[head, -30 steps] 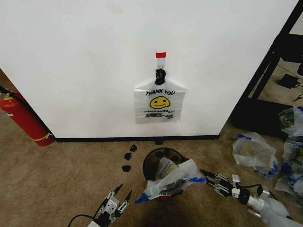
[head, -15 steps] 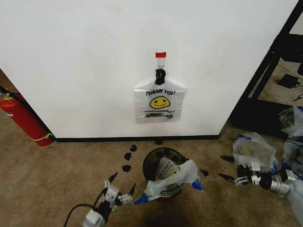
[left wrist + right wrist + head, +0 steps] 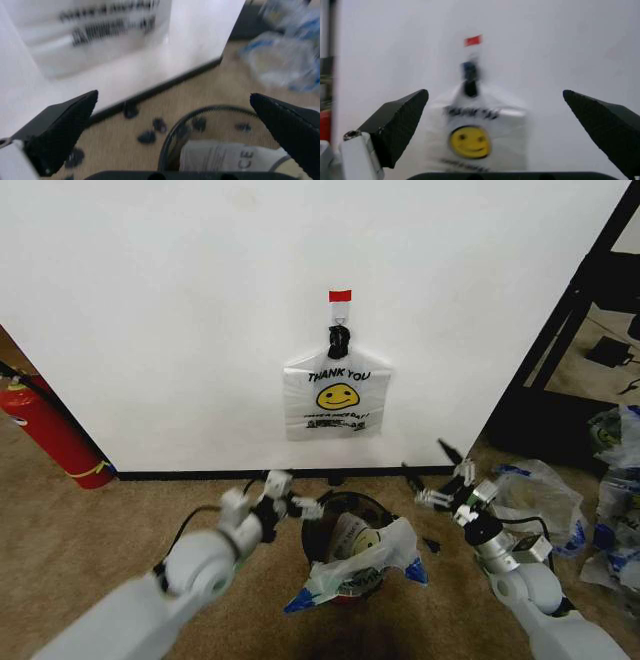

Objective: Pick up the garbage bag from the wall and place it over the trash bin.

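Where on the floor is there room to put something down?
Bare carpet lies between the fire extinguisher and the trash bin, below the wall. It is crowded around the bin: the garbage bag drapes it, black bits dot the carpet, and the left gripper and right gripper flank it. Clear bags crowd the floor farther right.

Both arms reach forward from the lower corners of the head view. The left end effector points toward 2 o'clock, fingers spread apart. The right end effector points toward 11 o'clock, fingers likewise spread wide, holding nothing.
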Available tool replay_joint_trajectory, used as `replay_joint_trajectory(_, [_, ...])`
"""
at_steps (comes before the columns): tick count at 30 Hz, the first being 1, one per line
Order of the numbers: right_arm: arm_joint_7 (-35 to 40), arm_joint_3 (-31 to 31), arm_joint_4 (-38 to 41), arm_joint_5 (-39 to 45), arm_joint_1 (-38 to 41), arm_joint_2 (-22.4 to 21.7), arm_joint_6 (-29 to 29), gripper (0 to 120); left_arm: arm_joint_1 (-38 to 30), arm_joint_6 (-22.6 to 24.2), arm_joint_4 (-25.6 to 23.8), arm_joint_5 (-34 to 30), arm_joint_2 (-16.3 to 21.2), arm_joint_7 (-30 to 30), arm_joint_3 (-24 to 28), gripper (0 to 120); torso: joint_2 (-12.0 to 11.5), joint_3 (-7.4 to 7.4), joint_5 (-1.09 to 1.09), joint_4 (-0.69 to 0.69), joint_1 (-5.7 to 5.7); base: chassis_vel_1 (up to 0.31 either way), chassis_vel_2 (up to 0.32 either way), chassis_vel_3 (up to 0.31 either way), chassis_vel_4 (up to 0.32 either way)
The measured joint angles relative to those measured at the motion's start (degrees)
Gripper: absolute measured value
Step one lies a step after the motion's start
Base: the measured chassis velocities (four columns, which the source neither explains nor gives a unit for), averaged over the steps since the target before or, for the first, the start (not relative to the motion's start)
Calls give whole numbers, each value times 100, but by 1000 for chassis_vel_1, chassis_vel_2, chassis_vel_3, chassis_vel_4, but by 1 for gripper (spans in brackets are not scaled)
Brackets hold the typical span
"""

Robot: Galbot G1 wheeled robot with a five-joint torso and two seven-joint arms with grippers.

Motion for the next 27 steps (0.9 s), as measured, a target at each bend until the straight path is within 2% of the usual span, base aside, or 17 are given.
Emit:
replay_joint_trajectory(1, [279,79,144,-92,-63,66,-24,100,-240,300,94,-221,-66,-221,241,106,0,-1,3,0,0,0,0,0,0])
replay_joint_trajectory(2, [279,79,144,-92,-63,66,-24,100,-240,300,94,-221,-66,-221,241,106,0,-1,3,0,0,0,0,0,0])
replay_joint_trajectory(5, [814,209,433,-166,-167,255,-179,100,-607,948,310,-623,-178,-562,666,101,0,-1,2,-2,0,0,0,0,0])
replay_joint_trajectory(7, [1089,200,511,-204,-162,325,-289,100,-680,1184,370,-714,-184,-632,782,100,0,-1,3,2,0,0,0,0,0])
replay_joint_trajectory(10, [1276,177,548,-292,-166,376,-364,100,-780,1361,448,-762,-193,-644,926,100,0,-1,3,6,0,0,0,0,0])
replay_joint_trajectory(13, [1408,176,550,-541,-236,447,-379,100,-1066,1493,797,-778,-292,-660,1248,100,0,-1,3,0,0,0,0,0,0])
replay_joint_trajectory(17, [1411,182,633,-591,-410,469,-363,100,-1338,1658,1124,-824,-457,-712,1467,98,0,-1,2,1,0,0,0,0,0])
replay_joint_trajectory(23, [1391,240,731,-605,-611,487,-305,100,-1629,1726,1492,-920,-747,-783,1651,94,0,-1,3,-1,-1,0,0,0,0])
replay_joint_trajectory(27, [1387,265,731,-634,-670,493,-281,100,-1723,1753,1571,-977,-839,-834,1727,89,0,-1,4,0,-1,0,0,0,0])
